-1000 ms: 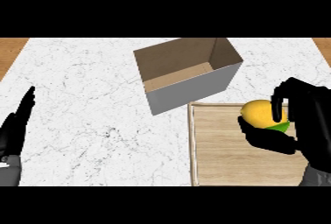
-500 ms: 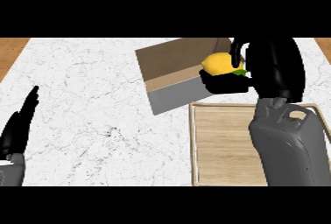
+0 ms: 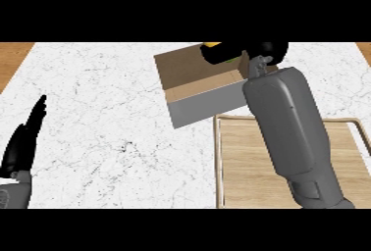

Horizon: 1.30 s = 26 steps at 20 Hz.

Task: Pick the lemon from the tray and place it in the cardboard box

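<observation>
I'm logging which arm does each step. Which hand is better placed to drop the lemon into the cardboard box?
The right hand. It is curled round the lemon and reaches over the cardboard box. The left hand rests open at the counter's left edge, far from the box.

The right forearm (image 3: 290,142) is a smooth mid-grey shell, rounded like a long capsule, with a soft sheen along its upper side; near the elbow end it narrows into a darker grey collar with a recessed panel and a seam line around it; at the wrist a small grey bracket with a round hole joins it to the right hand (image 3: 243,53), which is matte black and glossy at the knuckles; the left hand (image 3: 22,144) is likewise black, slim and tapering to a point, seen edge-on; below it sits a short grey cuff (image 3: 13,196) with a small pale fitting, the same grey as the other arm.
</observation>
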Motion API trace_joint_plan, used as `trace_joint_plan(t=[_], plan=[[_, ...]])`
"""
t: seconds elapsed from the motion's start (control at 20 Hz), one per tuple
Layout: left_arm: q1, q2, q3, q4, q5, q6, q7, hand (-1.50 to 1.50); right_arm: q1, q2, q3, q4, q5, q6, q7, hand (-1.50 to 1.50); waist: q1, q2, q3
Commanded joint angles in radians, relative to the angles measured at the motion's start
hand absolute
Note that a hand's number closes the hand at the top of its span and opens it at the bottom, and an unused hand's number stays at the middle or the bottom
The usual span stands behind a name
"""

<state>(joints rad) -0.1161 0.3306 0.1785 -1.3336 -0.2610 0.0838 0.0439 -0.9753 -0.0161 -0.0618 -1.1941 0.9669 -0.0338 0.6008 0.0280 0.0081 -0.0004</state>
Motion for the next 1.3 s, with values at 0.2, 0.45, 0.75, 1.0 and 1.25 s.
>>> trace_joint_plan(t=[0.2, 0.45, 0.75, 1.0, 1.25], plan=[[-0.037, 0.007, 0.013, 0.014, 0.006, -0.01, -0.006, 0.0, -0.172, 0.011, -0.071, 0.481, 0.037, -0.216, -0.094, 1.5, 0.016, 0.009, 0.0], [-0.066, 0.023, 0.016, 0.019, 0.02, -0.045, 0.014, 0.0, -0.251, -0.008, -0.175, 0.66, -0.026, -0.304, -0.096, -1.5, 0.021, 0.012, 0.0], [-0.022, 0.008, 0.0, -0.051, 0.004, -0.033, 0.043, 0.0, -0.237, -0.019, -0.249, 0.791, -0.12, -0.385, -0.233, -1.5, 0.032, 0.013, 0.001], [-0.008, -0.016, -0.011, -0.019, -0.015, -0.01, -0.009, 0.0, -0.269, 0.015, -0.261, 0.819, -0.123, -0.54, -0.338, -1.5, 0.031, 0.014, 0.0], [-0.05, 0.009, 0.01, -0.005, -0.008, -0.026, 0.042, 0.0, -0.252, 0.015, -0.32, 0.763, -0.194, -0.659, -0.454, -1.5, 0.009, 0.007, 0.001]])
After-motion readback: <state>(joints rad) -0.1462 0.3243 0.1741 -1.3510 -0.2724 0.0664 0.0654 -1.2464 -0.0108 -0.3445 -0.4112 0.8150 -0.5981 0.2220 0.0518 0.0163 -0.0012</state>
